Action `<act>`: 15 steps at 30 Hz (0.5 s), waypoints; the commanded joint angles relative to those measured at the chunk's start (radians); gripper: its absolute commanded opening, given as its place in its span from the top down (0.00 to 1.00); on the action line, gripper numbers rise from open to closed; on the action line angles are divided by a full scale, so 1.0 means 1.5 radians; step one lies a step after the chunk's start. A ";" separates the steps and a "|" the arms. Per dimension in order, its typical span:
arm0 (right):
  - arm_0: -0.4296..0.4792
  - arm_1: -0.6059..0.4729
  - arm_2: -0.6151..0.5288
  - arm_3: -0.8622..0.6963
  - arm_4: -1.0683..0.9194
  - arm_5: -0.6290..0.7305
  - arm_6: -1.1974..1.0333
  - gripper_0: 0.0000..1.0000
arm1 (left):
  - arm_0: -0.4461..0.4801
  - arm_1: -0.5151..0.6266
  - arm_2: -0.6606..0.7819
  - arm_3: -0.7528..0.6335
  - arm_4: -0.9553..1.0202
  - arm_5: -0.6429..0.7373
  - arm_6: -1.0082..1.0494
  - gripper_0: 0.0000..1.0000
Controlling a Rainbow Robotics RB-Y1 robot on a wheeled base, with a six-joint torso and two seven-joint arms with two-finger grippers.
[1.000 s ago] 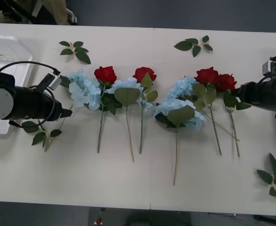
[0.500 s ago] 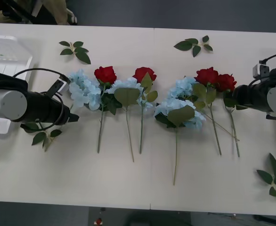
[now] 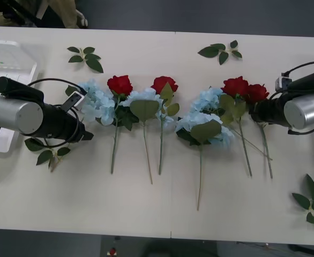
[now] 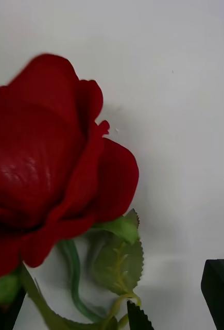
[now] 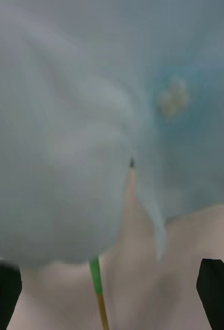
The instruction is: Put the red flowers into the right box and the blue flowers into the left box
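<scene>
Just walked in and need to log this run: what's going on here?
A two-armed robot is sorting artificial flowers lying in a row on the table. Its left gripper, fingers open, is at the leftmost blue flower; its right gripper, fingers open, is at the rightmost red rose. Nothing is lifted yet.

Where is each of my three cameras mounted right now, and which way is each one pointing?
Front view: above the arms, looking forward and down at the table; both arms show, left gripper by the leftmost blue flower, right gripper by the rightmost red rose.
Left wrist view: on the left wrist, facing that blue flower close up, its black fingertips at the corners.
Right wrist view: on the right wrist, facing that red rose, one fingertip showing.
Each wrist view shares its flower with the front view.
</scene>
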 commanded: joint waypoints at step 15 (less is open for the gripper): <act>-0.057 0.049 0.011 0.095 0.020 -0.033 -0.018 0.00 | -0.021 0.010 -0.012 0.003 -0.023 -0.011 0.003 0.30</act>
